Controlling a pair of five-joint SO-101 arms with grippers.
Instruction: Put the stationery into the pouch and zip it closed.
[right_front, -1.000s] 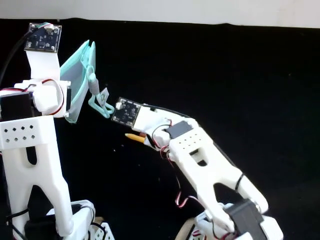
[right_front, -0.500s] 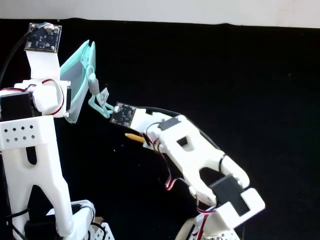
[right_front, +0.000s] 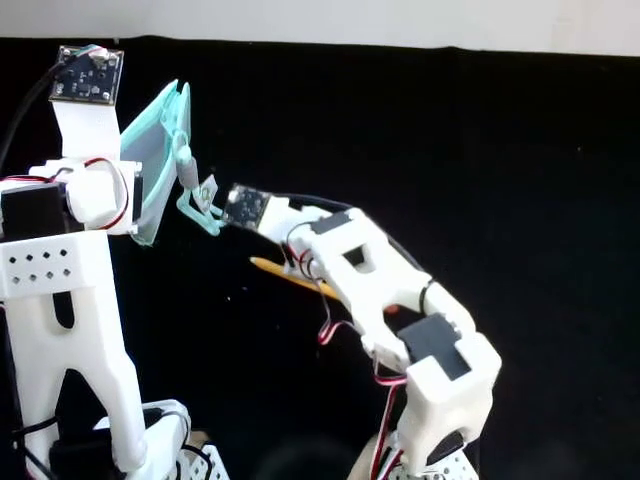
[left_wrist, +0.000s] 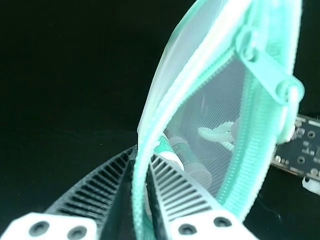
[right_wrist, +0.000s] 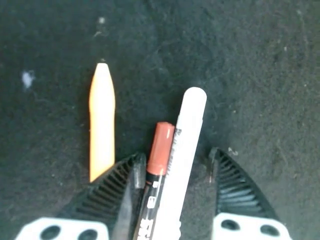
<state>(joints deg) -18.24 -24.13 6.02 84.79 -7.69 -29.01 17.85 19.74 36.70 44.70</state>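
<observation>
— Where is the pouch?

— The left arm (right_front: 60, 265) holds it up off the tabletop (right_wrist: 260, 70), at the left of the high view. The pouch (right_front: 150, 180) is mint green with a mesh side, and it stands on edge, tilted.

— And that arm's jaws?

— They are closed on the pouch's rim. In the left wrist view the two ribbed jaws pinch the green zip tape between them.

— Anything inside?

— Through the mesh, something white and green (left_wrist: 176, 151) shows in the pouch, close to the jaws. What it is cannot be told. The zip pull (left_wrist: 269, 75) sits on the side of the pouch that faces the other arm. How far the zip is drawn cannot be told either.

— What about the right arm?

— The right arm (right_front: 375, 275) stretches low over the black tabletop, with its wrist near the pouch's zip side. Its jaws are open and straddle two pens that lie side by side, touching each other: a red-brown pen (right_wrist: 161, 144) and a white pen (right_wrist: 186, 132). The red-brown pen lies against one jaw, and a gap shows between the white pen and the other jaw.

— Is anything else on the tabletop?

— An orange pencil (right_wrist: 102, 117) lies just outside the jaws, roughly parallel to the pens and apart from them.
</observation>
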